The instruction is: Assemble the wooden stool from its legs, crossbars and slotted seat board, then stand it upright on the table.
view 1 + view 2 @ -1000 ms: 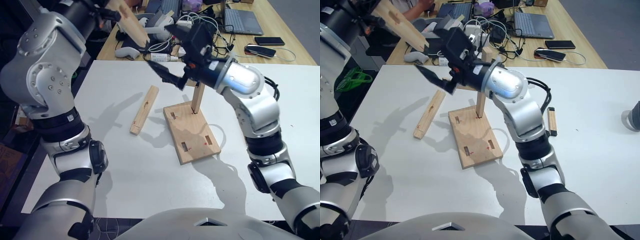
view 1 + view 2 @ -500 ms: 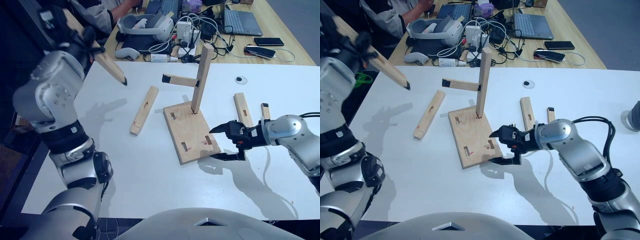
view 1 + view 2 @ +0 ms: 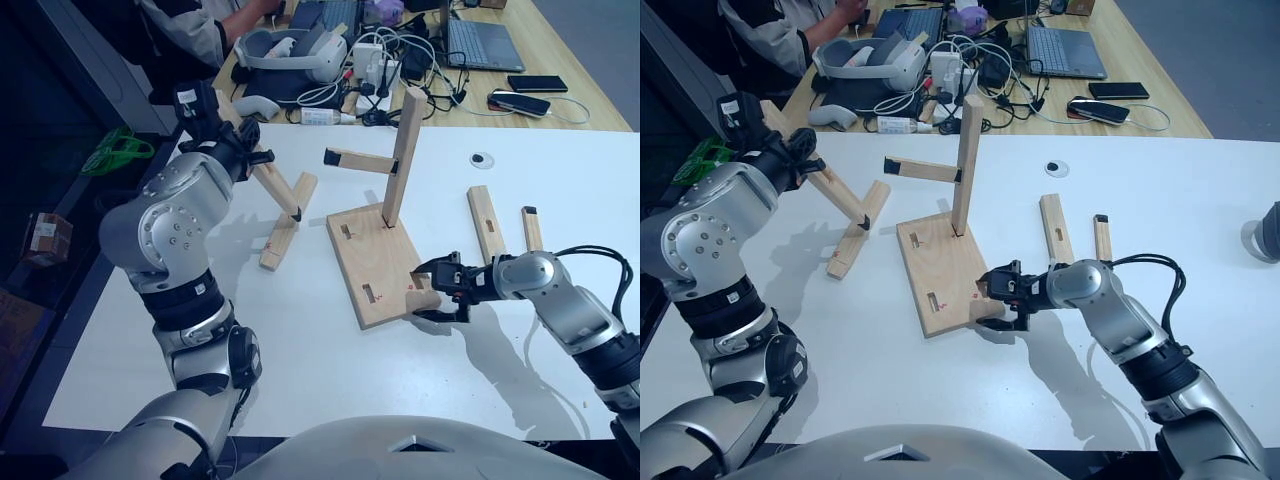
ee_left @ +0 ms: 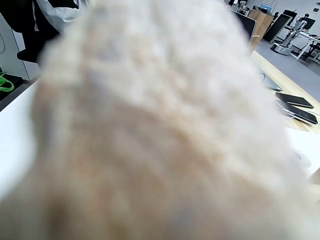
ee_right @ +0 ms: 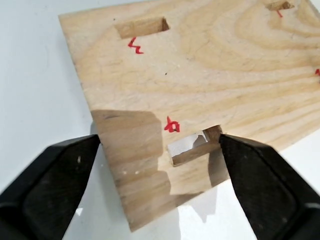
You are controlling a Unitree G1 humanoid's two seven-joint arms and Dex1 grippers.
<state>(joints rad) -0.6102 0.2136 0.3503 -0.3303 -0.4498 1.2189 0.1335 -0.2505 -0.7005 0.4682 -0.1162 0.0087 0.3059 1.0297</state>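
Step in hand, by judgement: steadying the board before seating the next leg.

Find the pale rectangular slotted wooden seat board (image 3: 385, 262) flat on the white table (image 3: 300, 370), slots up. Note the right gripper (image 3: 420, 293) at its near right corner, fingers spread wide to either side of that corner, holding nothing, close by the nearest slot (image 5: 192, 147).

To do it well:
- Close squarely on the board's edges, not across the corner tip, to avoid squeezing it out sideways.
- Keep the pads off the slot mouth.
- Press down rather than lift, sparing the square wooden leg (image 3: 400, 150) standing upright in the far slot with a short dark-tipped crossbar (image 3: 355, 160) jutting toward the robot's left.

Note the left gripper (image 3: 243, 152) clamped on a second wooden leg (image 3: 275, 185), held aslant, dark tip down and toward the board. Tip just above or touching a third leg (image 3: 288, 220) lying on the table; cannot tell which.

Read the board's long axis as running away from the robot, near end skewed right. Read the held leg's long axis as slanting from high far left to low near right. Bring it vertical before any seating.

Log a broad slotted wooden bar (image 3: 483, 222) and a thin dark-tipped wooden bar (image 3: 530, 228) side by side beyond the right gripper, roughly parallel with the board.
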